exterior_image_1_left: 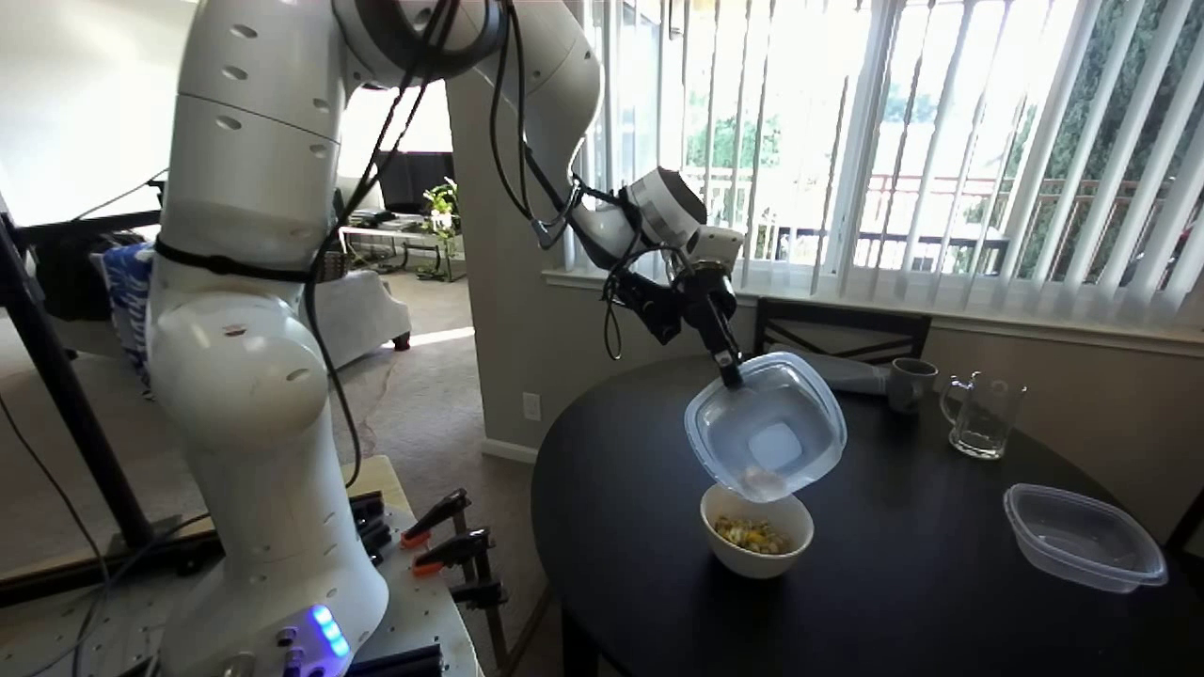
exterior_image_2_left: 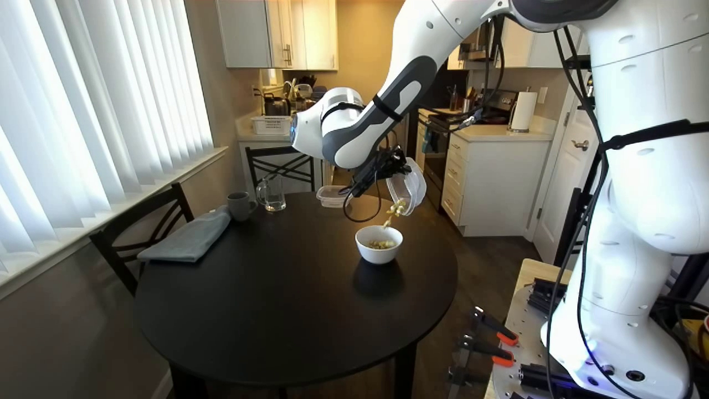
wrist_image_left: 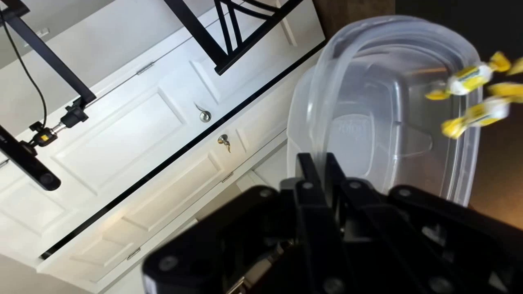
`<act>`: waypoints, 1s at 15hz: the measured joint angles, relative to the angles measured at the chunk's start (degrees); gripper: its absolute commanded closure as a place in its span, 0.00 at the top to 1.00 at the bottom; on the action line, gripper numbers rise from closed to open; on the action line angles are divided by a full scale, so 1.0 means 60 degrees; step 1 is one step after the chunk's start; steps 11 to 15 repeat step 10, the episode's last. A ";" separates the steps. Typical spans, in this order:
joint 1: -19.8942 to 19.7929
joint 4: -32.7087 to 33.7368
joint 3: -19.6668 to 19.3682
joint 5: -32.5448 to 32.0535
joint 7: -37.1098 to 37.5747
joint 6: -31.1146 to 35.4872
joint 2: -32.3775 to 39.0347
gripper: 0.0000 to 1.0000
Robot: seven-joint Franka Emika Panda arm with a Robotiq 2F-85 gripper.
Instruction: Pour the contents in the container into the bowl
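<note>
The container (exterior_image_1_left: pixel 724 428), a clear plastic tub, is tipped steeply above the bowl; it also shows in an exterior view (exterior_image_2_left: pixel 412 183) and the wrist view (wrist_image_left: pixel 363 106). My gripper (exterior_image_1_left: pixel 730 372) is shut on the tub's rim, which sits between the fingertips in the wrist view (wrist_image_left: pixel 318 163). The contents, yellow-and-white wrapped pieces (wrist_image_left: pixel 470 79), pass over the tub's lower rim, and some are in mid-air (exterior_image_2_left: pixel 392 213). Others lie in the white bowl (exterior_image_1_left: pixel 755 564), which stands upright on the table (exterior_image_2_left: pixel 378 255). The bowl does not show in the wrist view.
A larger, flatter clear container (exterior_image_1_left: pixel 1082 541) stands on the dark round table (exterior_image_1_left: pixel 640 489). A glass mug (exterior_image_1_left: pixel 986 418), a grey mug (exterior_image_2_left: pixel 240 206) and a folded cloth (exterior_image_2_left: pixel 191 238) are also on it. Chairs (exterior_image_2_left: pixel 160 216) stand around the table.
</note>
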 measured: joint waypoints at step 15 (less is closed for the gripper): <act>0.0008 0.0625 0.0149 -0.0296 0.0025 -0.0344 0.0706 0.04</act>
